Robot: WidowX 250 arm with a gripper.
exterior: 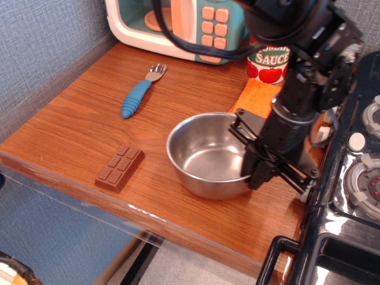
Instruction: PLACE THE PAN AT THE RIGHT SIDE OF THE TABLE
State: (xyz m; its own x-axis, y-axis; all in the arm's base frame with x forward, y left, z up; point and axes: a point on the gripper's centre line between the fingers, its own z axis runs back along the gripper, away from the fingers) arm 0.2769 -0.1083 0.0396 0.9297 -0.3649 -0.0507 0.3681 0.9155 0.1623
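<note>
The pan (205,155), a round shiny steel bowl, sits right of centre on the reddish-brown wood table (77,124), near the front edge. It appears to rest on the wood. My black gripper (255,167) comes down from the upper right and is shut on the pan's right rim. One finger is inside the bowl and the other outside. The arm hides part of the rim and the back right corner of the table.
A black toy stove (350,196) borders the table on the right. An orange cloth (254,95) and a tomato sauce can (268,60) lie behind the pan. A blue-handled fork (136,98), a chocolate bar (120,168) and a toy microwave (178,24) are to the left.
</note>
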